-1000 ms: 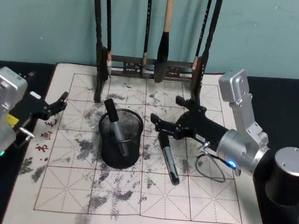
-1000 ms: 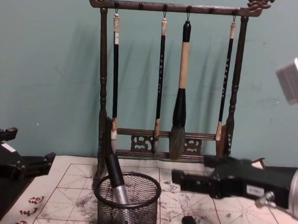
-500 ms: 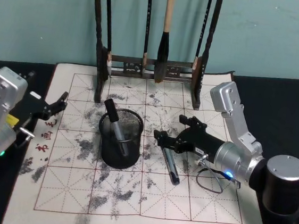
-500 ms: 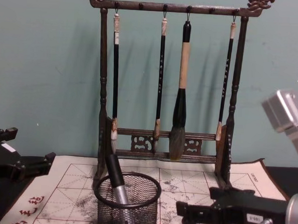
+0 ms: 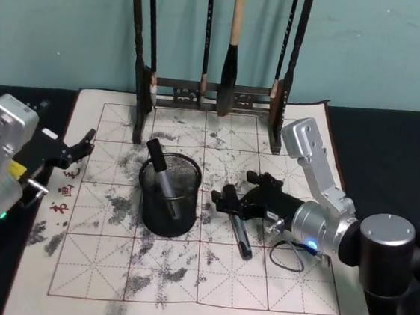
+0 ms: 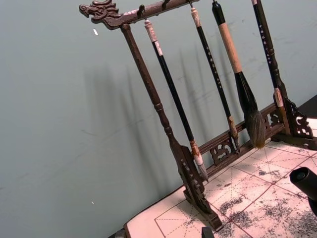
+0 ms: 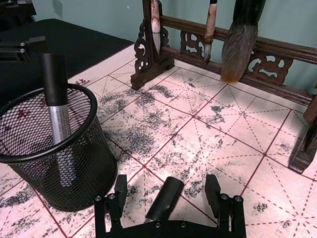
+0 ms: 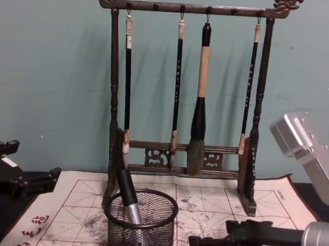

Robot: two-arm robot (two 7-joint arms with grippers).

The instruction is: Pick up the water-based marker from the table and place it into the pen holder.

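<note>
The right gripper (image 7: 166, 184) sits low over the whitish red-gridded calligraphy mat (image 5: 182, 275). Its fingers are spread on either side of the black water-based marker (image 5: 239, 234), which lies flat on the mat just right of the round black wire-mesh pen holder (image 5: 167, 209). The left gripper (image 5: 79, 151) hovers open at the mat's left edge.

Black counter (image 5: 400, 132) in sight at the left and right edges, and spread across its middle, lying straight on it, is a whitish mat (image 5: 182, 282). The mat carries a red grid (image 5: 238, 284) of squares, dark ink smudges (image 5: 126, 209) thick over its centre, and red characters (image 5: 62, 191) down its left margin. Its far right corner curls up a little.
</note>
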